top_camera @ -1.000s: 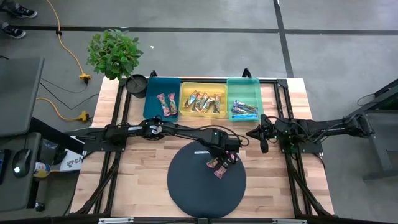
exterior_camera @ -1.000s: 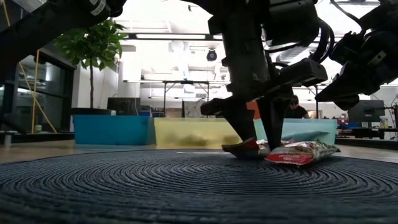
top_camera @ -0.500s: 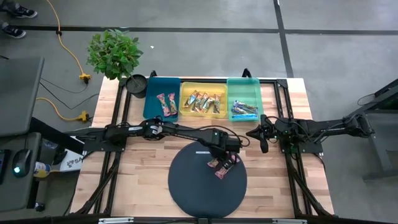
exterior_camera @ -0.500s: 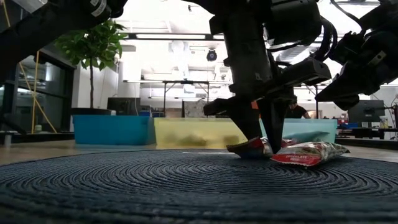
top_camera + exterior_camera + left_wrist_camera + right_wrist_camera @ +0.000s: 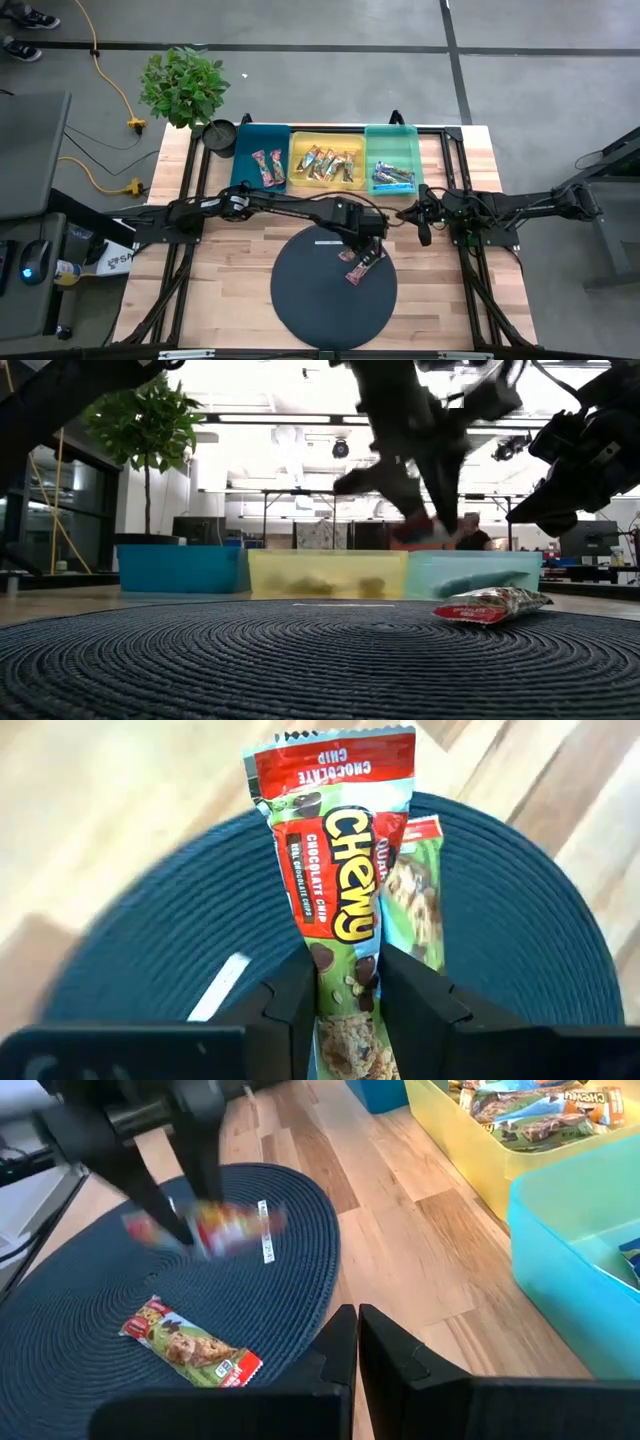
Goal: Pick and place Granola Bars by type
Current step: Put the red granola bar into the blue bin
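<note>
My left gripper (image 5: 362,240) hangs above the far part of the dark round mat (image 5: 320,300), shut on a red-and-green granola bar (image 5: 335,870). In the low view the gripper (image 5: 425,525) and the bar (image 5: 428,532) are well above the mat. A second red-and-green bar (image 5: 360,270) lies flat on the mat below; it also shows in the low view (image 5: 490,605) and the right wrist view (image 5: 190,1352). My right gripper (image 5: 422,225) waits, shut and empty, over the wood to the right of the mat. My left gripper pinches the bar by its two long edges (image 5: 345,982) between its two fingers. The fingers come from above and lie across the bar. The bar is lifted clear of the mat and sticks out roughly level past the fingers.
Three trays stand along the far edge: a dark teal one (image 5: 244,160) with pink-red bars, a yellow one (image 5: 300,145) with several orange-tan bars, a light teal one (image 5: 392,145) with blue bars. A potted plant (image 5: 185,88) stands at the far left corner.
My left gripper has risen from the mat with one red-and-green bar, which is now lifted clear, and has gone a little toward the far edge. The other bar has stayed on the mat.
</note>
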Robot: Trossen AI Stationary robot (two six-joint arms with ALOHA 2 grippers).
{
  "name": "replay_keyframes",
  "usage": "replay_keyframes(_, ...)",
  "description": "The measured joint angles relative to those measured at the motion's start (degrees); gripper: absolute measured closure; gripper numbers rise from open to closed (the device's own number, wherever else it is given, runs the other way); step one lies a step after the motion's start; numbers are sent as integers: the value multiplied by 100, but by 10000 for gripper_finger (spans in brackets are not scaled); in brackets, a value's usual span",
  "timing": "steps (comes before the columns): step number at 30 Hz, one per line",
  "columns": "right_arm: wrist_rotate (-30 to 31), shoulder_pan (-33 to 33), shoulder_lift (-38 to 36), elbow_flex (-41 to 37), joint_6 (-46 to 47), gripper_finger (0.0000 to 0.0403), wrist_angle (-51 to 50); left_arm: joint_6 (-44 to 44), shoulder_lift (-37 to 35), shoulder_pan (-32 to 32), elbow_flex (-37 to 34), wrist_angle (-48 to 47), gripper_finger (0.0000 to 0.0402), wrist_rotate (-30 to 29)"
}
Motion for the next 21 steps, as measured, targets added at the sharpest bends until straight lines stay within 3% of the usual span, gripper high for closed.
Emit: replay_keyframes(21,2,0,55,-4,0,402,13,1831,-2340,-14,13,112,303,-1975)
